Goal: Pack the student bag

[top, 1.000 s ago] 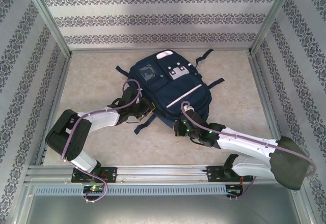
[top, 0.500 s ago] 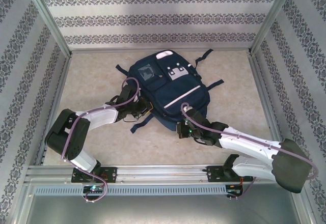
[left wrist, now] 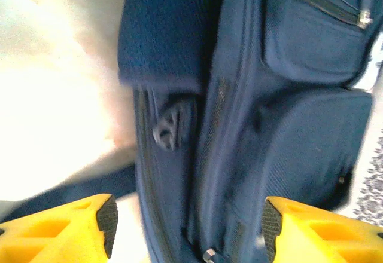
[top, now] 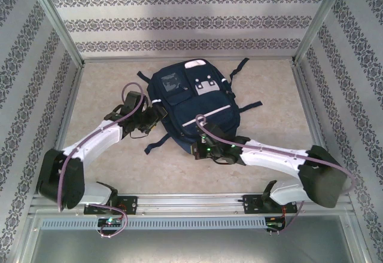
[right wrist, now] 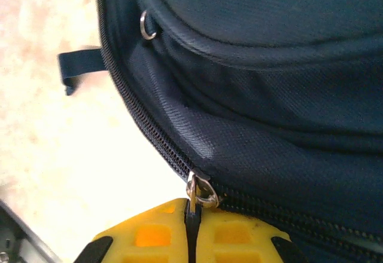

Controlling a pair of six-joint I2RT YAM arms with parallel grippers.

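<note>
Pinches a zipper pull (right wrist: 200, 192) with the right end effector (right wrist: 191, 230), closed tight: presses the two yellow fingers (right wrist: 149, 236) together, traps the pull's dark tab in the seam between them and leaves its metal loop just beyond the tips. Meets the student bag (top: 194, 101) right at those tips, along the bag's near edge, with navy fabric rising ahead and to the right. Traces the zipper teeth (right wrist: 134, 116) from the pull away to the upper left. Shows, farther ahead on the left, a small metal ring (right wrist: 148, 25) on the fabric and a dark strap end (right wrist: 81, 66) lying on the pale table (right wrist: 48, 155).

Spreads the left end effector (left wrist: 188, 227) wide open, grasping nothing. Frames the bag's left flank between the two yellow fingertips (left wrist: 72, 230) and ahead of them; cannot tell whether they touch the cloth. Faces a dark buckle (left wrist: 167, 128) on the flank straight ahead, two front pockets (left wrist: 317, 149) ahead to the right, and a zipped slit (left wrist: 329, 3) on the farther one. Catches a metal slider (left wrist: 209, 254) low between the tips.

From above, shows the bag flat on the table, pockets up, between the two end effectors: left one at its left side, right one at its near edge.
</note>
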